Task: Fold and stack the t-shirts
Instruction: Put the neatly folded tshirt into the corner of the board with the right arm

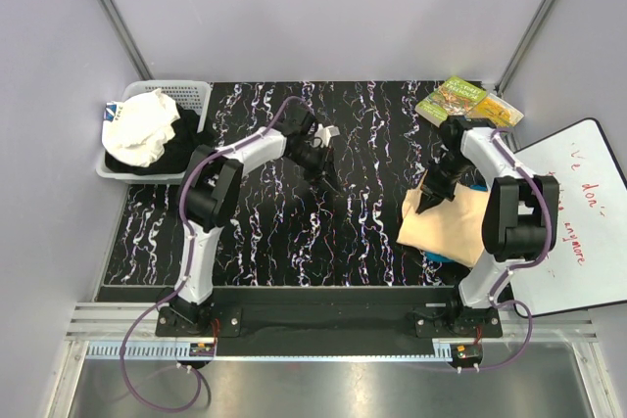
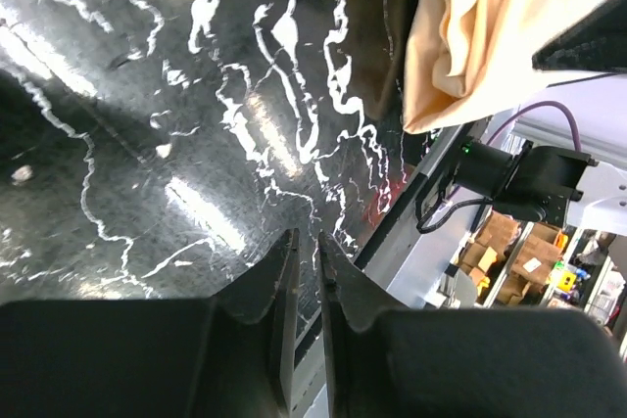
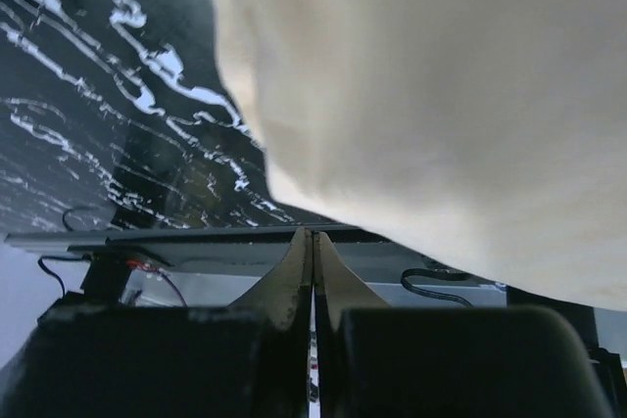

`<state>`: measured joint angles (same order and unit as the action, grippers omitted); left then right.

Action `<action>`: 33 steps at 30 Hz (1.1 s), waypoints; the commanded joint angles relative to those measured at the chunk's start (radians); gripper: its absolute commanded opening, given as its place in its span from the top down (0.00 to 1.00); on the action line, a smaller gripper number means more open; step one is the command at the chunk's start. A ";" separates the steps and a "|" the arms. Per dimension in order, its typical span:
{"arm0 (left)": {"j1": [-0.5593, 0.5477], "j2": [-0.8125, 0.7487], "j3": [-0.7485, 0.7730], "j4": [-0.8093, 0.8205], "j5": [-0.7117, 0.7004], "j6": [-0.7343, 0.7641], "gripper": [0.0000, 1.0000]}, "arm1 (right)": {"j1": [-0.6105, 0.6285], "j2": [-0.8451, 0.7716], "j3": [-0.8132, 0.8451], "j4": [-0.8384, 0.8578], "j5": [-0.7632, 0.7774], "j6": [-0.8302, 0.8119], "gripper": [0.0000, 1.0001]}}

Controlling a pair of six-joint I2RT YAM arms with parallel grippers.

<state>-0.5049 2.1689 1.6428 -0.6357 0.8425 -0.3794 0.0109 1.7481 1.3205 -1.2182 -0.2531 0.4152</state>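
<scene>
At right of table (image 1: 284, 212), peach t-shirt (image 1: 443, 232) beneath closed right claw (image 3: 313, 234) — left claw (image 2: 306, 238) closed too

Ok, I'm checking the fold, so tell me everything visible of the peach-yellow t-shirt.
The peach-yellow t-shirt is soft, plain cloth, folded into a rough rectangle with puffy edges. It lies at the right of the black marbled table, on top of a teal-blue t-shirt that peeks out beneath. The shut right gripper is at its far left corner; whether it touches is unclear.

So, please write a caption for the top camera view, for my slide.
Right gripper, shut, at the folded peach t-shirt stacked on the teal t-shirt; left gripper above the marbled table.
</scene>
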 commanded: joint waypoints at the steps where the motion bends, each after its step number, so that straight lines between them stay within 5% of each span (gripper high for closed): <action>1: 0.032 0.011 0.035 -0.033 0.021 0.022 0.83 | 0.063 -0.009 0.006 0.017 -0.100 0.039 1.00; 16: 0.062 0.000 0.040 -0.084 -0.003 0.068 0.82 | 0.067 0.160 -0.040 -0.211 0.334 0.043 1.00; 22: 0.083 -0.047 -0.004 -0.093 -0.059 0.092 0.66 | 0.069 0.130 0.084 -0.251 0.342 0.021 0.93; 25: 0.104 -0.101 -0.041 -0.093 -0.101 0.109 0.52 | 0.093 0.091 0.216 -0.259 0.258 -0.013 0.74; 26: 0.118 -0.136 -0.052 -0.094 -0.132 0.119 0.36 | 0.118 0.087 0.288 -0.256 0.256 -0.022 0.63; 28: 0.134 -0.178 -0.083 -0.094 -0.170 0.126 0.23 | 0.144 0.082 0.357 -0.248 0.207 -0.041 0.34; 29: 0.149 -0.220 -0.092 -0.093 -0.210 0.137 0.01 | 0.165 0.083 0.411 -0.227 0.199 -0.045 0.26; 30: 0.157 -0.242 -0.100 -0.094 -0.232 0.143 0.01 | 0.178 0.085 0.434 -0.213 0.196 -0.058 0.00; 33: 0.193 -0.319 -0.126 -0.097 -0.304 0.168 0.01 | 0.214 0.111 0.505 -0.153 0.206 -0.079 0.00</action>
<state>-0.3508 2.0010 1.5307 -0.7471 0.6617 -0.2611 0.1730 1.8862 1.7439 -1.3373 -0.0242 0.3809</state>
